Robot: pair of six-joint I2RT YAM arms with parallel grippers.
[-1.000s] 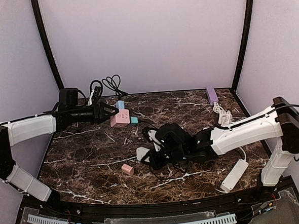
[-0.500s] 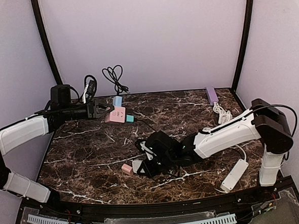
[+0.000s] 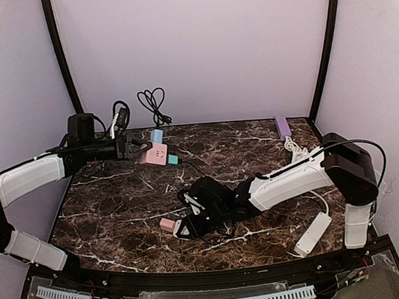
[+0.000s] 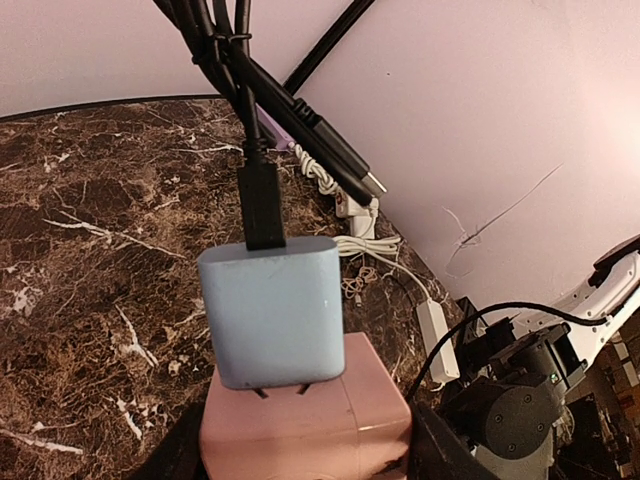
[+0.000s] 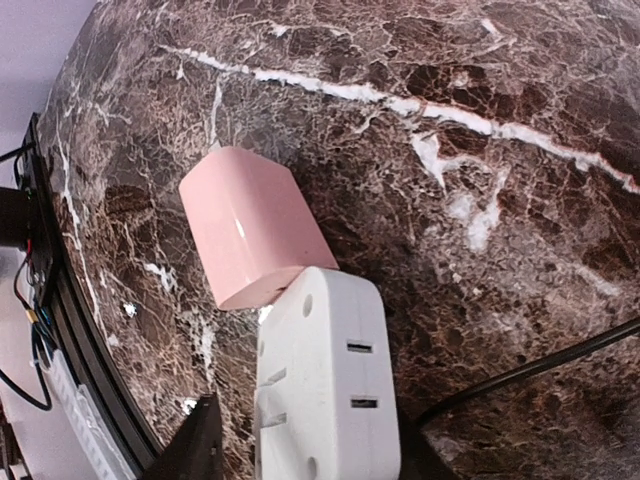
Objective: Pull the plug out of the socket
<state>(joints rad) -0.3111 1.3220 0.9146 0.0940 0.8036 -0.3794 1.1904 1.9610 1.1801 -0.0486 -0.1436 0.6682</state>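
— Where is the pink cube-shaped socket block (image 4: 305, 425) to be found?

— At the back left of the dark marble-patterned desk (image 3: 267, 145), where it is clamped between the fingers of the left gripper (image 3: 145, 153). A light blue rectangular plug (image 4: 270, 310) is seated in one of its faces (the prongs are partly exposed), and a black cable (image 4: 260, 205) is fed into that plug.

— And what is between the fingers of the right gripper (image 3: 189, 226)?

— A white rounded plastic adapter block (image 5: 325, 385) sits loose there, near the front of the desk. The adapter is seen touching a small flat pink block (image 5: 255, 240) that lies on the desk.
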